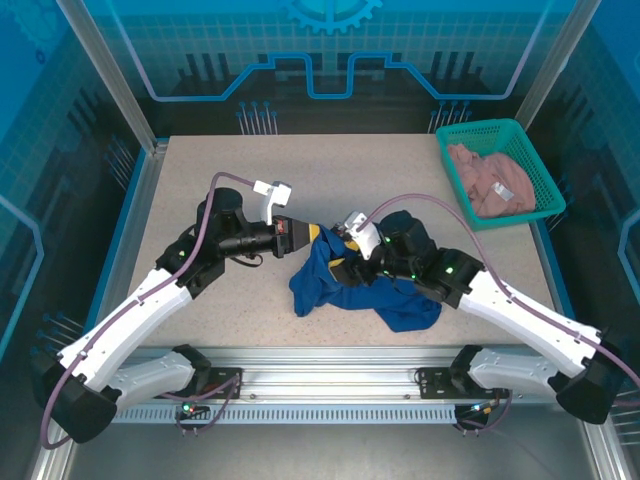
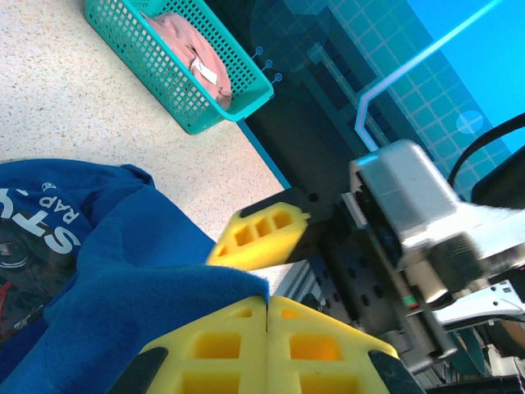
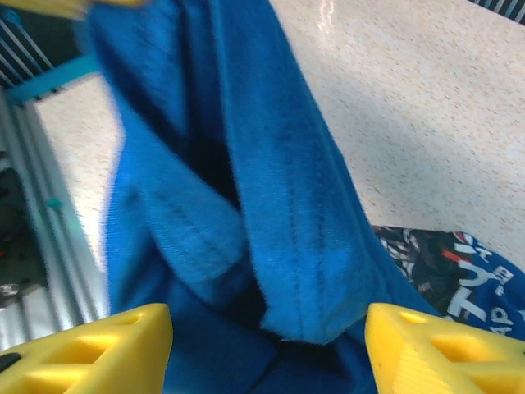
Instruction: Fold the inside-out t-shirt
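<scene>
Left fingers [image 2: 221, 349] clamped on t-shirt [image 2: 123, 279], right fingers [image 3: 98, 345] apart, t-shirt hanging between them

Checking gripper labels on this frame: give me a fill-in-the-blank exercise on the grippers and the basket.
The left gripper is ___ on the t-shirt. The right gripper has its jaws standing ___. The basket sits at the table's far ___ corner.
Missing words: shut; open; right.
</scene>
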`<state>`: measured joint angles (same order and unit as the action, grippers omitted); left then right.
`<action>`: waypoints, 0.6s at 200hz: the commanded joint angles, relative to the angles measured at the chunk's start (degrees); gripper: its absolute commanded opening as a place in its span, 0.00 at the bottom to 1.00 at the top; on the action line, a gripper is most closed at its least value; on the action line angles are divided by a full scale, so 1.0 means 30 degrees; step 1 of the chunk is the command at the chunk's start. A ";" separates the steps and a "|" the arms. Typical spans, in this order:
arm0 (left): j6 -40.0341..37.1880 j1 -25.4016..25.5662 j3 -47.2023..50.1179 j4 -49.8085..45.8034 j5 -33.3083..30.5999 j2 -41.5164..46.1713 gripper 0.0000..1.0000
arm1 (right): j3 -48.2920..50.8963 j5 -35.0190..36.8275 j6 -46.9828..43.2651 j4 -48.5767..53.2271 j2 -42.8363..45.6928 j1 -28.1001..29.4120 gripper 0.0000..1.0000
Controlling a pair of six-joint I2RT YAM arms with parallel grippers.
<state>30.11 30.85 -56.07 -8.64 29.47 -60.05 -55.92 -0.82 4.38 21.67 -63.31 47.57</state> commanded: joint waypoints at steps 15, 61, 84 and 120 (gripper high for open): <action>0.0053 -0.0182 0.0141 0.0495 0.0385 -0.0025 0.00 | -0.1006 0.3972 -0.0161 -0.0913 -0.1196 0.0330 0.61; -0.0148 -0.0197 0.0200 0.0415 0.0313 0.0008 0.00 | -0.1283 0.7022 0.0715 -0.1099 -0.1657 0.0340 0.53; -0.0262 -0.0197 0.0175 0.0282 0.0054 0.0014 0.00 | -0.1381 0.8021 0.1334 -0.0797 -0.1544 0.0342 0.48; -0.0648 -0.0189 0.0088 -0.0164 -0.0364 -0.0036 0.00 | -0.1801 0.8465 0.1597 0.0264 -0.1441 0.0322 0.35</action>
<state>29.89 30.85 -56.07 -8.73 29.34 -60.05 -58.96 21.28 7.77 20.71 -67.90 47.97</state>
